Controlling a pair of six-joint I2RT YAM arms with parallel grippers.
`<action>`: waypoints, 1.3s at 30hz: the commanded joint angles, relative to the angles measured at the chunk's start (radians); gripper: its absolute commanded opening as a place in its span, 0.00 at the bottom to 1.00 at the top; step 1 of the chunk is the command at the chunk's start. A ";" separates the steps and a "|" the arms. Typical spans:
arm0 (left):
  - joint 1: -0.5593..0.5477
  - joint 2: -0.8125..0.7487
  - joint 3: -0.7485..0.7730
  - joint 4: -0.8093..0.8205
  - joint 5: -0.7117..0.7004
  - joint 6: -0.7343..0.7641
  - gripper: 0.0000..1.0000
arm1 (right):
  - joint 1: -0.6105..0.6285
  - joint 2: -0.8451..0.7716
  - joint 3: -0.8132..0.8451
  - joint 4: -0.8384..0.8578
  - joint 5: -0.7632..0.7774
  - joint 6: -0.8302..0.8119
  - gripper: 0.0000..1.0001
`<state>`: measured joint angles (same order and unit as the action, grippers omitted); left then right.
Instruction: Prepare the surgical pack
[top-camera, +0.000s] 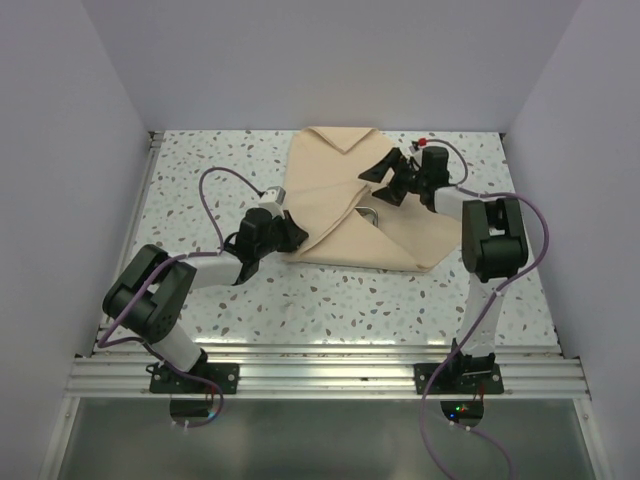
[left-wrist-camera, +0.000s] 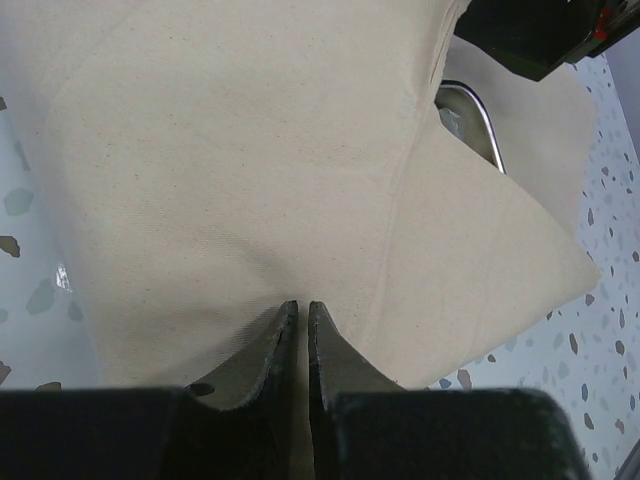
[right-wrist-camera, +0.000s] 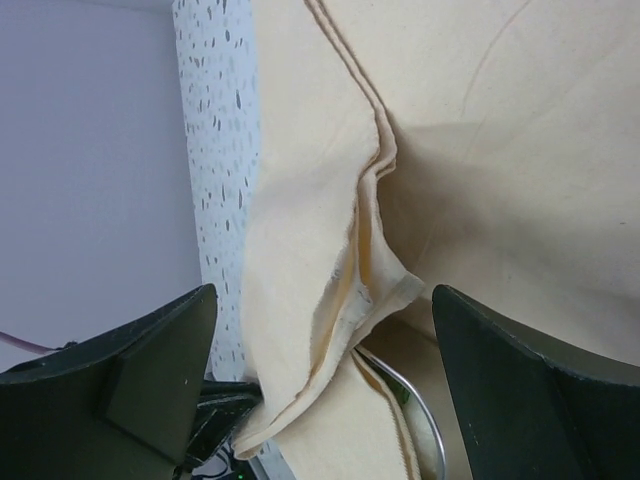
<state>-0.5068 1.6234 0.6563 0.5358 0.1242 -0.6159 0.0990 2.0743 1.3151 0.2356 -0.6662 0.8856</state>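
The surgical pack's tan cloth (top-camera: 345, 205) lies partly folded at the back middle of the table, its flaps laid over a steel tray whose rim (top-camera: 371, 215) shows through a gap. My left gripper (top-camera: 291, 232) is shut on the cloth's near left edge (left-wrist-camera: 250, 200); the tray rim (left-wrist-camera: 478, 115) shows to the upper right. My right gripper (top-camera: 388, 180) is open, hovering over the folded flaps (right-wrist-camera: 330, 260), with the tray rim (right-wrist-camera: 420, 405) below it. The instruments and packets are hidden.
The speckled table (top-camera: 330, 300) is walled by white panels at the left, back and right. An aluminium rail (top-camera: 320, 375) runs along the near edge, with both arm bases on it. Purple cables loop beside each arm.
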 joint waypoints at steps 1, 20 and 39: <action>-0.004 -0.010 0.011 0.044 0.012 0.027 0.12 | 0.027 0.010 0.046 -0.018 0.031 -0.022 0.92; -0.009 -0.040 -0.003 0.053 0.031 0.051 0.12 | 0.034 0.012 0.042 -0.058 0.080 -0.042 0.28; -0.039 -0.138 -0.060 0.013 0.017 0.059 0.12 | 0.021 -0.026 0.044 -0.223 0.243 -0.180 0.00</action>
<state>-0.5396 1.5299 0.6224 0.5335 0.1432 -0.5816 0.1368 2.0781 1.3518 0.0246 -0.4740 0.7437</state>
